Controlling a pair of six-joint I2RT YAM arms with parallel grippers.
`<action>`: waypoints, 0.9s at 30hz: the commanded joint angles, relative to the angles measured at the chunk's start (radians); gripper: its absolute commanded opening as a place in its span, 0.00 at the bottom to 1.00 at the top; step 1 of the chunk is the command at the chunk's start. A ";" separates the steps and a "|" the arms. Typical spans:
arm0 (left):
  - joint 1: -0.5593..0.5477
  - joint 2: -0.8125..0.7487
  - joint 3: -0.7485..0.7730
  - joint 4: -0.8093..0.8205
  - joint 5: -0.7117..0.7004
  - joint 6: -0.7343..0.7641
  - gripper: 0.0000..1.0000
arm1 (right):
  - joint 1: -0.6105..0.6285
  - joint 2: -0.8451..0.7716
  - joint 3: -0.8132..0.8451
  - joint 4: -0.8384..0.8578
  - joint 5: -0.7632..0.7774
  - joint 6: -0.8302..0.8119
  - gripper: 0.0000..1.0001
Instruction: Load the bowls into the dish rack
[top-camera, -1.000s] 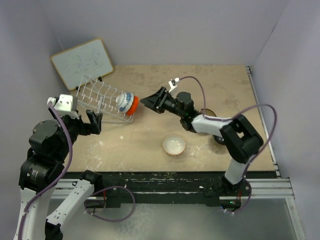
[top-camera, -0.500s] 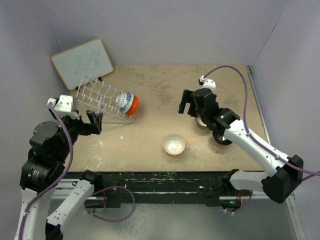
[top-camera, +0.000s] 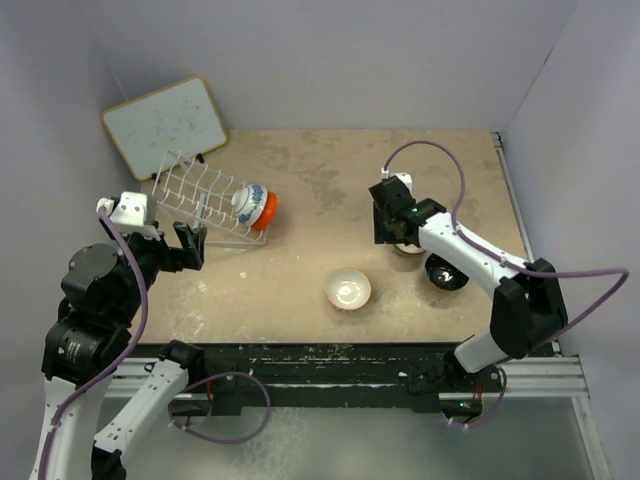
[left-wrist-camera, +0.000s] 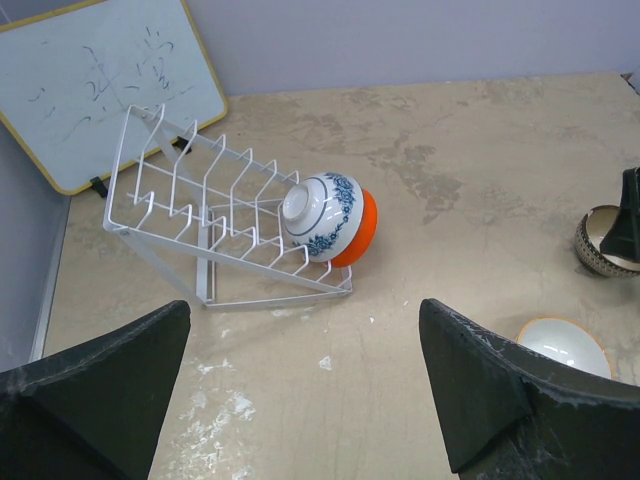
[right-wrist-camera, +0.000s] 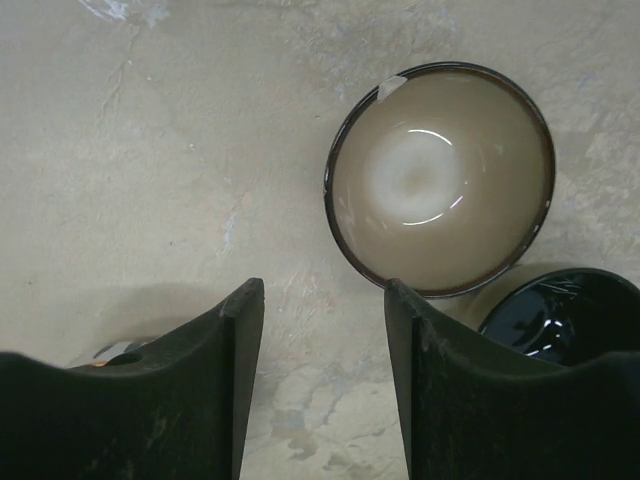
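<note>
The dish rack stands at the back left. A blue-and-white bowl and an orange-red bowl rest on edge at its right end. A white bowl sits at centre front. To the right are a tan bowl and a black bowl. My right gripper hangs open over the table, its right fingertip at the tan bowl's rim, with nothing between the fingers. My left gripper is open in front of the rack.
A wood-framed whiteboard leans on the wall behind the rack. Grey walls close in the table on the left, back and right. The black bowl lies right beside the tan one.
My right arm has pulled away from the rack and swung to the right, now pointing down beside the tan bowl. Its jaws opened wide, then narrowed. The left arm has stayed put.
</note>
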 joint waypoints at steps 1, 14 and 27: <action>-0.004 0.000 0.002 0.029 0.001 -0.007 0.99 | 0.000 0.038 0.034 0.022 0.026 -0.057 0.53; -0.005 0.020 -0.003 0.032 -0.021 -0.007 0.99 | -0.040 0.184 0.037 0.085 0.064 -0.086 0.49; -0.004 0.050 -0.003 0.055 -0.019 -0.003 0.99 | -0.047 0.234 0.051 0.118 0.060 -0.092 0.22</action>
